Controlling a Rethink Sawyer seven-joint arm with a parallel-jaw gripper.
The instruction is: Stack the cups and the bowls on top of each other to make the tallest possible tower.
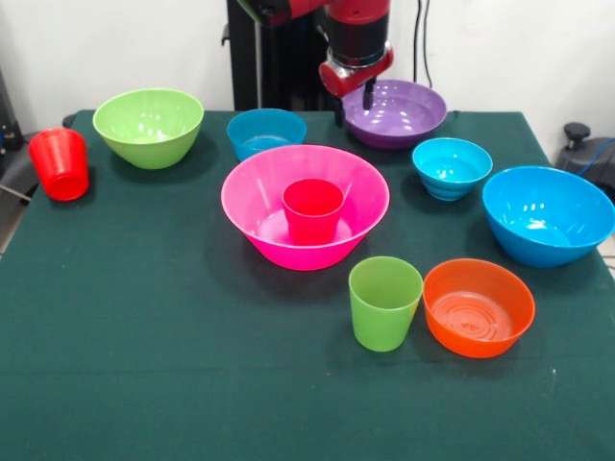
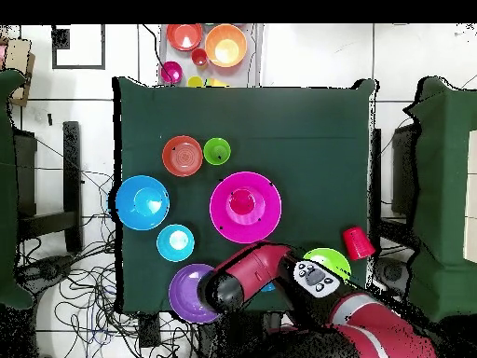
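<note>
The hot pink bowl point(image 1: 252, 197) sits mid-table with the crimson-pink cup point(image 1: 312, 209) upright inside it; both show in the overhead view point(image 2: 265, 222) point(image 2: 242, 200). My gripper point(image 1: 353, 106) is open and empty, hanging over the near-left rim of the purple bowl point(image 1: 408, 115). Around it are the lime green bowl point(image 1: 149, 125), the red-orange cup point(image 1: 60, 163), two small cyan bowls point(image 1: 266, 133) point(image 1: 452, 167), the large blue bowl point(image 1: 548, 214), the lime green cup point(image 1: 384, 303) and the orange bowl point(image 1: 478, 307). In the overhead view the arm point(image 2: 252, 275) hides the gripper.
The table is covered in dark green cloth point(image 1: 144, 365). The red-orange cup lies on its side close to the table's left edge in the front view. In the overhead view, more bowls point(image 2: 225, 45) lie beyond the far table edge and cables point(image 2: 84, 280) lie on the floor.
</note>
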